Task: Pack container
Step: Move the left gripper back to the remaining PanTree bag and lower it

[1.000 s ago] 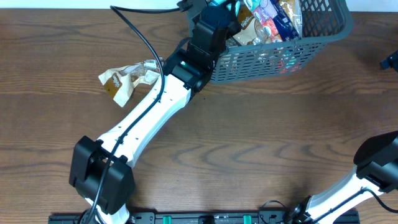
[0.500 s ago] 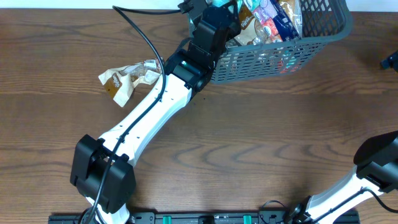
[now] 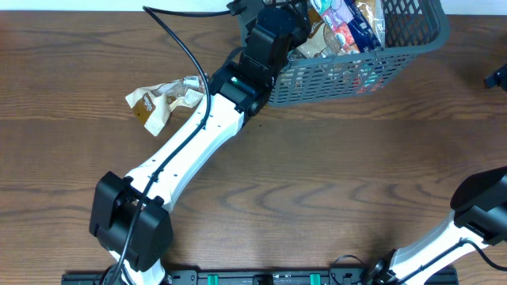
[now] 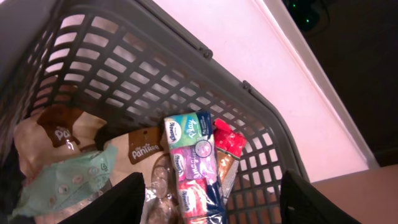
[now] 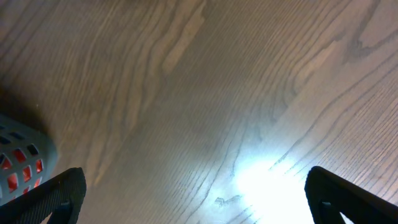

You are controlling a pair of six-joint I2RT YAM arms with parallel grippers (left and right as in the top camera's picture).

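The container (image 3: 412, 38), a dark grey-blue lattice basket, stands at the table's far edge and holds several snack packets. My left gripper (image 3: 295, 14) hangs open and empty over the basket's left end. In the left wrist view its fingers (image 4: 211, 208) spread wide above a colourful tissue pack (image 4: 193, 163), brown-and-cream packets (image 4: 57, 134), a mint-green packet (image 4: 68, 180) and a red packet (image 4: 229, 138) inside the basket (image 4: 155, 68). My right gripper (image 5: 196, 199) is open and empty over bare wood, with a basket corner (image 5: 22, 155) at its left.
One cream-and-brown snack packet (image 3: 162, 101) lies on the wooden table left of the left arm. The right arm's base link (image 3: 479, 212) is at the bottom right. A dark part (image 3: 496, 77) peeks in at the right edge.
The left gripper has opened over the basket's left end, and the mint-green packet has dropped into the basket. Nothing else has moved.
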